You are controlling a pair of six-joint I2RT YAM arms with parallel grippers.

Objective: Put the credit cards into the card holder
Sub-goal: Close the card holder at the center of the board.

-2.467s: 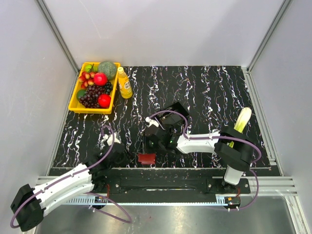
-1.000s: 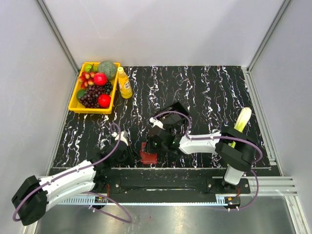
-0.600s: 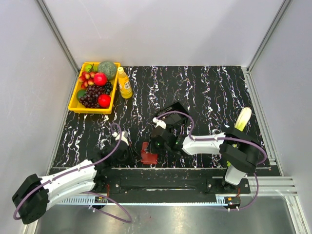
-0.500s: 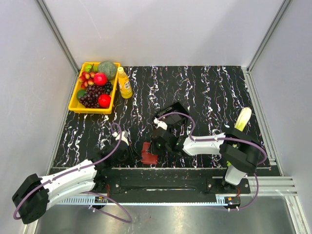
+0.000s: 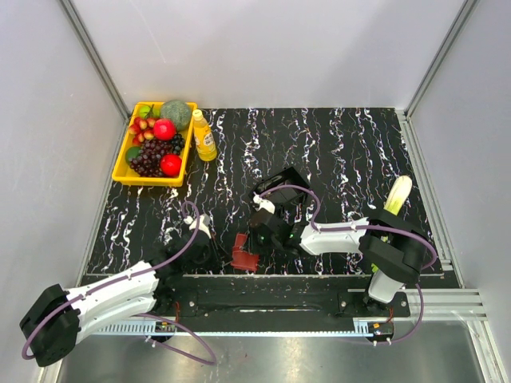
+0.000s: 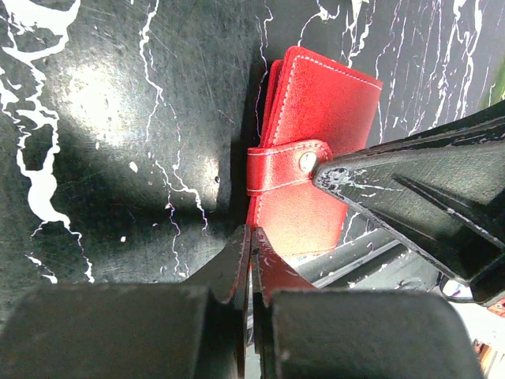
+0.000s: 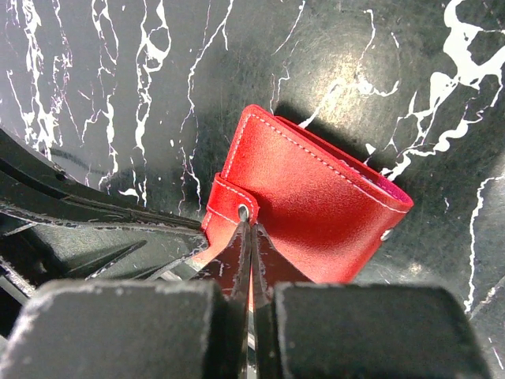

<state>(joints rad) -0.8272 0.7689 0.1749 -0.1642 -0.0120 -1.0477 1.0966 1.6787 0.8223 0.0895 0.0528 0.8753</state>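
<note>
Now opening card holder (image 5: pixel 244 254), lying shut at lower centre of top view. Pressing clenched right gripper (image 7: pixel 249 233) at snap strap (image 7: pixel 227 207), clenched left gripper (image 6: pixel 251 243) against edge; apparently grasping nothing. Next: unsnapping strap. No credit cards seen.

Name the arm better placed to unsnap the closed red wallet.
Right, probably. The right tool, shut, has its tips at the snap strap of the wallet. The left tool, also shut, sits at the wallet's edge, off the snap.
</note>
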